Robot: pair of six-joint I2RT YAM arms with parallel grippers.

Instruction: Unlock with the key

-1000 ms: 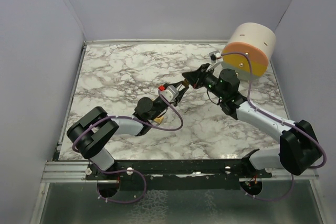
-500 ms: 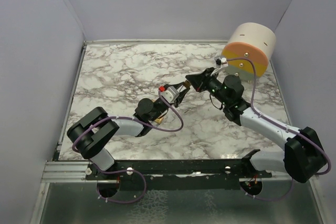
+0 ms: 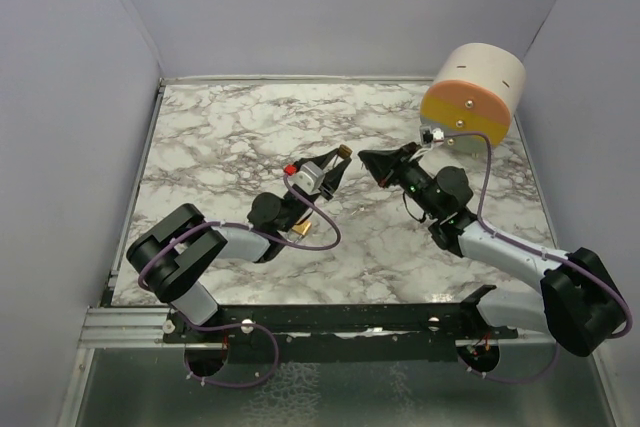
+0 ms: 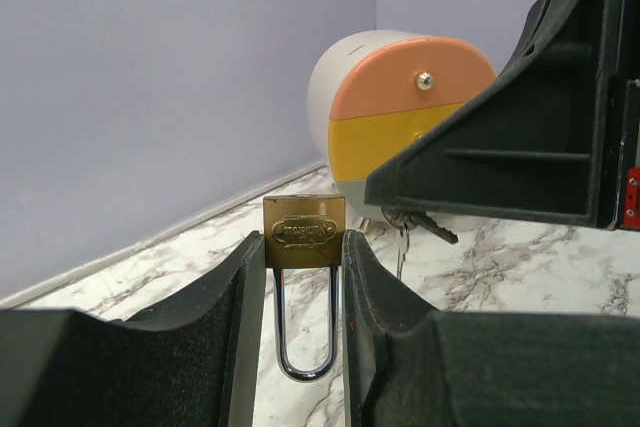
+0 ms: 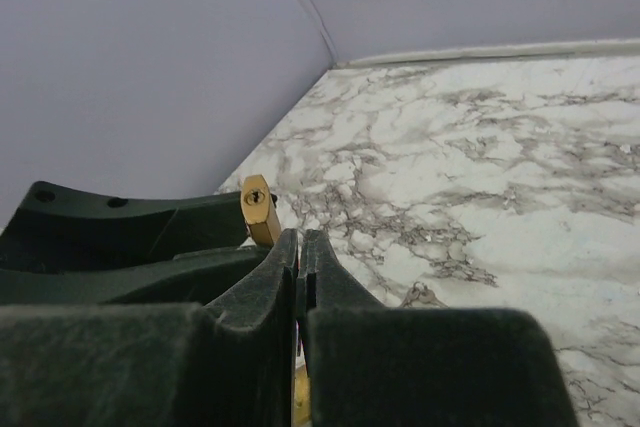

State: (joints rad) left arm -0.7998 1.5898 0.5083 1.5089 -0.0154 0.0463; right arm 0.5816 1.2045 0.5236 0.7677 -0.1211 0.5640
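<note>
The left arm [image 3: 225,237] lies low over the table, reaching forward and to the right from its base, with the elbow bent and the wrist lifted. The left gripper [image 3: 338,155] points up and away, toward the middle. Its jaws are partly closed and clamp the brass body of a padlock [image 4: 304,232] between their inner faces. The right arm [image 3: 505,245] stretches from its base forward and to the left, the forearm rising. The right gripper [image 3: 366,158] points left, with its tip near the left gripper but not touching it. Its two fingers are pressed together with almost no gap.
</note>
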